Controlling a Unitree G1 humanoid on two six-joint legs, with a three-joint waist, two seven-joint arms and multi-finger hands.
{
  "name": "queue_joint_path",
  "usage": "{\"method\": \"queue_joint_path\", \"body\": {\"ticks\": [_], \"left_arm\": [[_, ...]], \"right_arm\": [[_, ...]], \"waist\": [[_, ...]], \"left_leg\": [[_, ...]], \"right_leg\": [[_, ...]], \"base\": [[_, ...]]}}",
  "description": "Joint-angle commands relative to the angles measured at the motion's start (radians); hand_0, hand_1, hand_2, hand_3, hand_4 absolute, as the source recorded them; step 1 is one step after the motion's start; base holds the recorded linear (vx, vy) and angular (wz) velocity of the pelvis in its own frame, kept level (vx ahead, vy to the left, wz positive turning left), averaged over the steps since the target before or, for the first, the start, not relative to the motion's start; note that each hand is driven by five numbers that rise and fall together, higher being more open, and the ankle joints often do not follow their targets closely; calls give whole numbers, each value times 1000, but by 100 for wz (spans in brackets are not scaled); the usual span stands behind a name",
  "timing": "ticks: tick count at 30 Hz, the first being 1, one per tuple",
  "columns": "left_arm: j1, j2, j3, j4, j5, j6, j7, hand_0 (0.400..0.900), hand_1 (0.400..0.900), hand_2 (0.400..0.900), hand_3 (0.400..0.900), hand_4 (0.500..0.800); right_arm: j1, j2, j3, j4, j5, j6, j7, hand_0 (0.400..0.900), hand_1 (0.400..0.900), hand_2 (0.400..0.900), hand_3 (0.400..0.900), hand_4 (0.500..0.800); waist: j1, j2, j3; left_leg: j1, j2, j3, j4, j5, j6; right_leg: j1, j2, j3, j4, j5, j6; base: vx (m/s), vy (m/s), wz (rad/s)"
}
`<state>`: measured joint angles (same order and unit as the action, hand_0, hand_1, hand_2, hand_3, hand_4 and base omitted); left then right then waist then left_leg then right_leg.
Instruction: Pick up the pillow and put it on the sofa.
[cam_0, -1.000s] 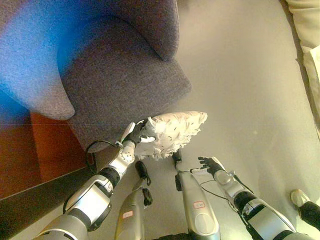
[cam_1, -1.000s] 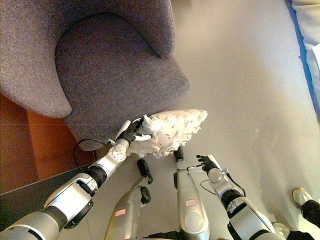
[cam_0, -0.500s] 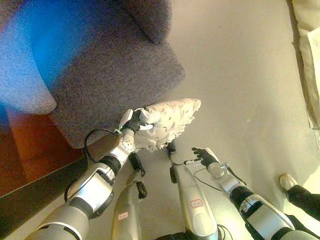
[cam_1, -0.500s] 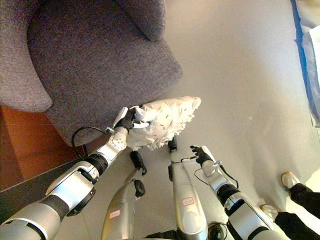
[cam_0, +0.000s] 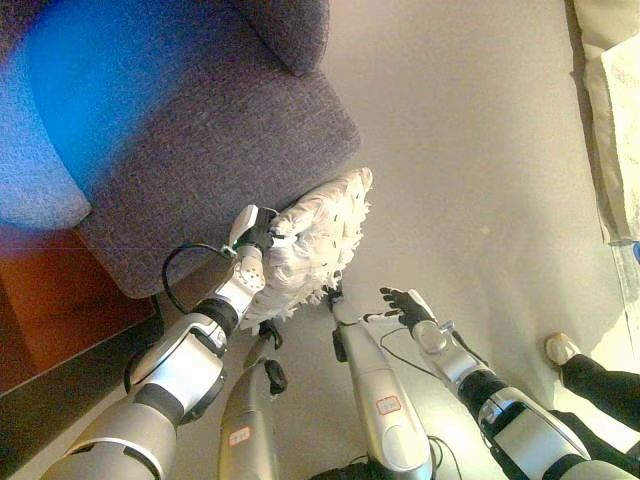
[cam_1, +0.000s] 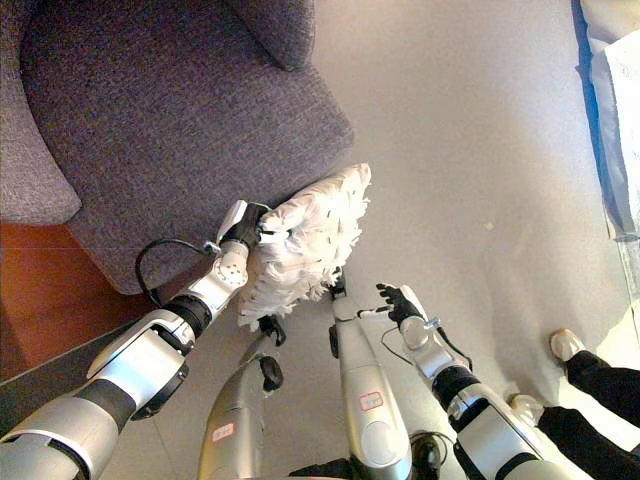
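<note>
A white feathery pillow hangs in the air just in front of the seat edge of the dark grey sofa chair. My left hand is shut on the pillow's left edge, close to the front of the seat cushion. The pillow also shows in the right eye view, with my left hand beside it. My right hand is open and empty, low over the floor to the right of the pillow.
The chair's armrest stands at the top. A reddish wooden floor strip lies at the left. A pale cloth-covered piece of furniture runs along the right edge. A person's shoe and dark trouser leg show at the lower right.
The pillow has swung from lying level to hanging more upright and sits closer to the chair's seat edge. The camera has shifted, showing more of the chair's front. The right hand barely moved.
</note>
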<state>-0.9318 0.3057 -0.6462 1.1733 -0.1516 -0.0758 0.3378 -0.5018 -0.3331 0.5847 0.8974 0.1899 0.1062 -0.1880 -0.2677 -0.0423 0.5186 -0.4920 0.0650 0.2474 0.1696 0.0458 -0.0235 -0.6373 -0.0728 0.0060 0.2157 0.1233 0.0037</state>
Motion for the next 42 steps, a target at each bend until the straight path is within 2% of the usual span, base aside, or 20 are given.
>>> {"method": "queue_joint_path", "body": {"ticks": [1, 6, 11, 16, 21, 28, 31, 36, 42], "left_arm": [[-72, 25, 23, -58, -25, -78, -5, 400, 400, 400, 400, 500], [-32, 15, 29, -133, -48, -105, -19, 400, 400, 400, 400, 500], [32, 22, 17, -233, -57, -107, -66, 400, 400, 400, 400, 500], [127, 30, 14, -318, -48, -110, -102, 400, 400, 400, 400, 500], [232, 37, 29, -425, -51, -84, -141, 400, 400, 400, 400, 500], [316, 75, 31, -563, -63, -57, -185, 400, 400, 400, 400, 500], [321, 103, 35, -628, -64, -31, -220, 400, 400, 400, 400, 500], [302, 149, 53, -737, -111, 25, -248, 400, 400, 400, 400, 500], [225, 238, 115, -862, -222, 129, -256, 400, 400, 400, 400, 500]], "right_arm": [[55, -43, 0, -33, 27, -12, -13, 900, 900, 900, 900, 800], [79, -44, -31, 33, 7, -9, 26, 900, 900, 900, 900, 800], [128, -42, -63, 122, -25, -20, 69, 900, 900, 900, 900, 800], [225, -39, -98, 187, -56, -36, 111, 900, 900, 900, 900, 800], [325, -32, -147, 249, -78, -62, 142, 900, 900, 900, 900, 800], [393, -13, -178, 284, -127, -44, 169, 900, 900, 900, 900, 800], [410, -6, -179, 301, -147, -32, 183, 900, 900, 900, 900, 800], [422, -4, -174, 308, -161, -15, 196, 900, 900, 900, 900, 800], [428, -6, -171, 317, -173, -10, 212, 900, 900, 900, 900, 800]], "waist": [[21, -15, 1], [35, -5, 1], [56, 14, 1], [78, 32, -86], [100, 42, -189], [125, 58, -294], [138, 65, -339], [155, 72, -385], [171, 79, -428]], "left_leg": [[-43, 56, -21, 157, -88, -66], [36, 49, -31, 147, -102, -64], [181, 37, -34, 85, -103, -60], [289, 21, -43, 5, -93, -53], [391, 6, -52, -77, -84, -47], [485, 2, -64, -128, -86, -40], [514, 4, -70, -143, -84, -39], [544, 4, -80, -157, -83, -40], [571, -3, -96, -170, -84, -37]], "right_leg": [[5, -29, 37, 35, -65, 95], [87, -40, 30, 22, -75, 94], [228, -50, 8, -16, -85, 97], [340, -57, -16, -57, -99, 102], [458, -51, -34, -124, -103, 110], [563, -42, -60, -162, -120, 109], [599, -42, -75, -170, -128, 107], [641, -43, -95, -184, -136, 105], [679, -45, -113, -193, -147, 104]], "base": [[20, 2, 4], [34, 27, 5], [48, 53, 11], [106, 38, 14], [137, 17, 12], [113, 33, 8], [115, 20, 10], [80, 13, 8], [55, 5, 5]]}}
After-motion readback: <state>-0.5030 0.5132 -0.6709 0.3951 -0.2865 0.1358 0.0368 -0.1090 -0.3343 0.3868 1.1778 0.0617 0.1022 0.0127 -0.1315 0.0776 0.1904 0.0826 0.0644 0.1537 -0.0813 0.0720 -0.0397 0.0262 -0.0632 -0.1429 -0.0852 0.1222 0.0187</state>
